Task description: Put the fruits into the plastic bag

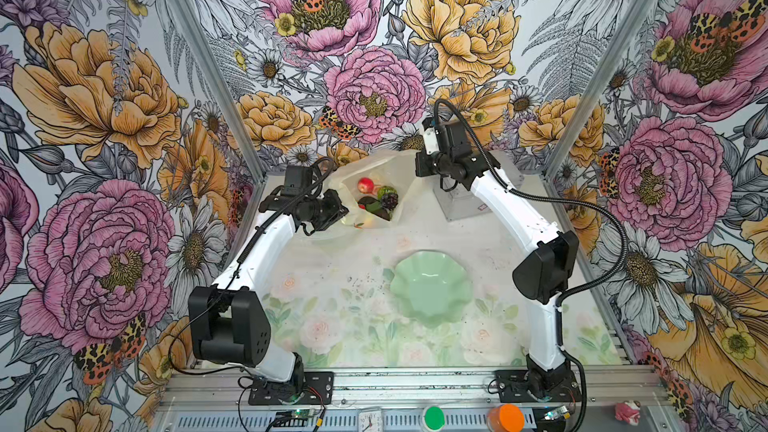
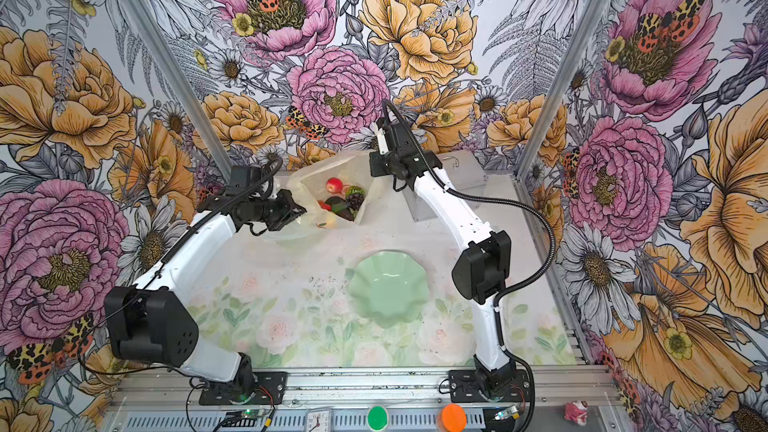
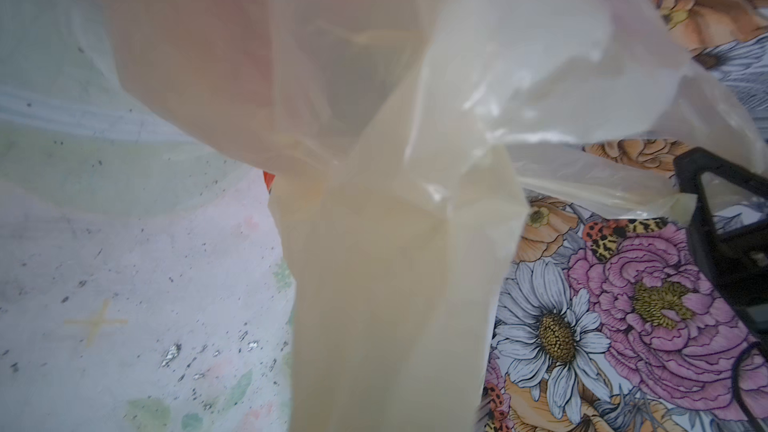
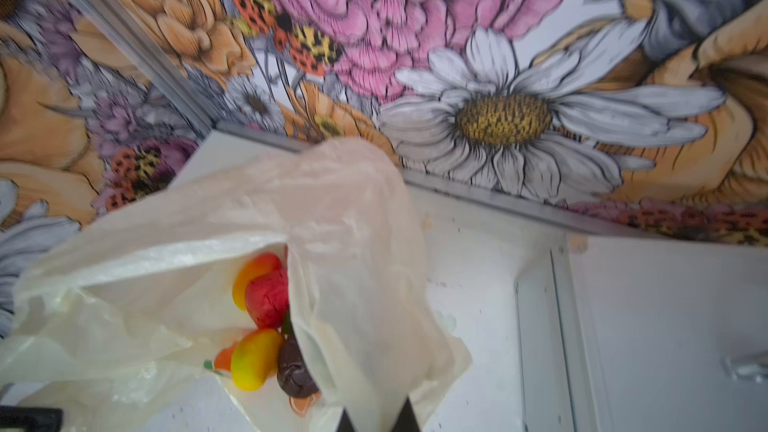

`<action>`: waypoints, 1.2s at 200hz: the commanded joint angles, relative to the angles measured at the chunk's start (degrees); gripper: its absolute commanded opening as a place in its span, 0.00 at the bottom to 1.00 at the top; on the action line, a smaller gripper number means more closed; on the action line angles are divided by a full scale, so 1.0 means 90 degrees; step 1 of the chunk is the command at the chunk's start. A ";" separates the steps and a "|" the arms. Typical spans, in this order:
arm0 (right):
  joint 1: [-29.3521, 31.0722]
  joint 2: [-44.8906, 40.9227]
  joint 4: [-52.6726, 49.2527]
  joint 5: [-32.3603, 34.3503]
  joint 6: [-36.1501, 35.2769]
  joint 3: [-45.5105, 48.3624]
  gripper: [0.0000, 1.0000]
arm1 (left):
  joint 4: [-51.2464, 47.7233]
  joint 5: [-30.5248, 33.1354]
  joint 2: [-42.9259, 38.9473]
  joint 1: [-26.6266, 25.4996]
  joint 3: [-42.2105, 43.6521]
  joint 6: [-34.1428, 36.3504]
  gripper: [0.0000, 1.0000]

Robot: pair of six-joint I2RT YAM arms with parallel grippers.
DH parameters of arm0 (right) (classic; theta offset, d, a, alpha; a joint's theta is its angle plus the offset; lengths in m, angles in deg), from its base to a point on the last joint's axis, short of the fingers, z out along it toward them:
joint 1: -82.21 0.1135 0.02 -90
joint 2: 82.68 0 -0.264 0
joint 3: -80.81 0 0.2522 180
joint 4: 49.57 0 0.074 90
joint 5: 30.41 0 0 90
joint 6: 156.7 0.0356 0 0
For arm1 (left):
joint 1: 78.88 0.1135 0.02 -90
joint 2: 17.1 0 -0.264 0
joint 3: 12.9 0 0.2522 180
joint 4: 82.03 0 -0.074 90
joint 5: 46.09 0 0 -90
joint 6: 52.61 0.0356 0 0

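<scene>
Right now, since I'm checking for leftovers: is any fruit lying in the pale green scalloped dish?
No, the pale green scalloped dish shows only its bare inside.

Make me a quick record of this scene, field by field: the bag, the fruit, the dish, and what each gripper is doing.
bag: plastic bag at the back of the workspace, mouth held open between both grippers
fruit: inside the bag; red apple, bumpy green fruit, purple grapes, two mangoes and a dark brown fruit show
dish: pale green scalloped dish, empty, in front of the bag
left gripper: shut on the bag's left edge
right gripper: shut on a strip of the bag's rim
other: metal case behind the right arm
</scene>
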 commanded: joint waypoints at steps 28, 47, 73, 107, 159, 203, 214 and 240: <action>-0.0154 0.1631 0.0105 -0.0532 0.1010 -0.3288 0.00 | 0.0321 -0.0457 0.0513 0.0615 -0.1445 -0.0532 0.00; -0.0211 0.1889 0.0542 -0.0542 0.1324 -0.4043 0.00 | 0.0397 -0.0488 0.0656 0.0829 -0.1996 -0.0713 0.00; -0.0232 0.1476 0.1527 -0.0559 0.1533 -0.3665 0.00 | 0.0532 -0.0491 0.0786 0.0979 -0.2773 -0.0964 0.00; -0.0216 0.0888 0.2352 -0.0480 0.1596 -0.3604 0.00 | 0.0568 -0.0515 0.0887 0.0994 -0.3994 -0.1198 0.00; -0.0203 0.0333 0.2550 -0.0515 0.1892 -0.2546 0.00 | 0.0565 -0.1040 0.1322 0.0517 -0.4368 -0.1716 0.00; -0.0002 0.0359 0.2189 -0.0791 0.1876 -0.2449 0.00 | 0.0569 -0.1504 0.1437 0.0219 -0.3513 -0.1992 0.00; 0.0073 0.0351 0.2183 -0.0677 0.1591 -0.2842 0.00 | 0.0526 -0.1460 0.1390 0.0219 -0.3960 -0.2035 0.00; 0.0086 0.0193 0.2182 -0.0516 0.1354 -0.2838 0.00 | 0.0171 -0.1593 0.1539 0.0205 -0.4617 -0.1988 0.00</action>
